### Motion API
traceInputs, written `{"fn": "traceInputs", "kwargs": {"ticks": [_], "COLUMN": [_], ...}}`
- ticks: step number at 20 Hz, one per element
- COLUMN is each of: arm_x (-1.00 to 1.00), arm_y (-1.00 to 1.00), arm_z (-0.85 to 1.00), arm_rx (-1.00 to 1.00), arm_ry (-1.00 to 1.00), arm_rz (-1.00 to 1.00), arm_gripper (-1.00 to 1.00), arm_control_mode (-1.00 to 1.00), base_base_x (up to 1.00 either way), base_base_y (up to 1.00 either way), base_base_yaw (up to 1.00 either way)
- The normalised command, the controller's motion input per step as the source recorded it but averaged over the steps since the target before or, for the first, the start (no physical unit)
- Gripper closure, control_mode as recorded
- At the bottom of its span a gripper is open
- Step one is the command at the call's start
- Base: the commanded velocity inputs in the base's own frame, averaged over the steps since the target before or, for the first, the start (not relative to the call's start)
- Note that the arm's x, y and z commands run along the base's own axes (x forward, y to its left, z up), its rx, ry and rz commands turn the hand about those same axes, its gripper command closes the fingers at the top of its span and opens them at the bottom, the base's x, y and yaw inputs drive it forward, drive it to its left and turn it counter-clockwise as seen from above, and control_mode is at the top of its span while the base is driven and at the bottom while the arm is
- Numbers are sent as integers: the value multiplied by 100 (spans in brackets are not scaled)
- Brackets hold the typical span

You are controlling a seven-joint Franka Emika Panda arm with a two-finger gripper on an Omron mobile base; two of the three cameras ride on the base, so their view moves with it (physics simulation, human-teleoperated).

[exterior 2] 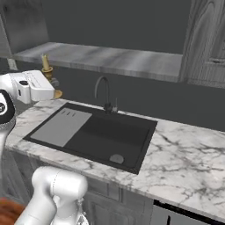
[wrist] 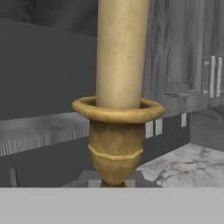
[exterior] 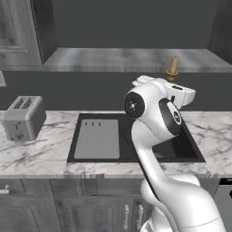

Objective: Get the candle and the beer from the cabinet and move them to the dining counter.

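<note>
Candle (wrist: 119,57) stands upright just ahead of the camera, its brass holder (wrist: 115,144) clamped in the closed end effector, below the cabinet (exterior: 136,59) shelf.

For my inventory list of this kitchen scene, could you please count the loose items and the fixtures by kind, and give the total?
Candle in a brass candlestick, held between the jaws: 1
Toaster: 1
Sink: 1
Tap: 1
Total: 4
</note>
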Motion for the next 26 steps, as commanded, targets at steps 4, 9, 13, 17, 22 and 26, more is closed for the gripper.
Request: {"fn": "traceInputs", "kwargs": {"ticks": [4, 9, 13, 17, 22, 26], "arm_x": [0, 0, 0, 0, 0, 0], "arm_y": [0, 0, 0, 0, 0, 0], "arm_z": [0, 0, 0, 0, 0, 0], "arm_rx": [0, 0, 0, 0, 0, 0], "arm_ry": [0, 0, 0, 0, 0, 0], "arm_rz": [0, 0, 0, 0, 0, 0], "arm_gripper": [100, 100, 100, 100, 100, 100], "arm_control_mode": [100, 100, 100, 100, 100, 100], "base_base_x": [-35, -21, -8, -5, -5, -5], "base_base_y": [0, 0, 0, 0, 0, 0], "base_base_yaw": [85, 97, 100, 100, 100, 100]}}
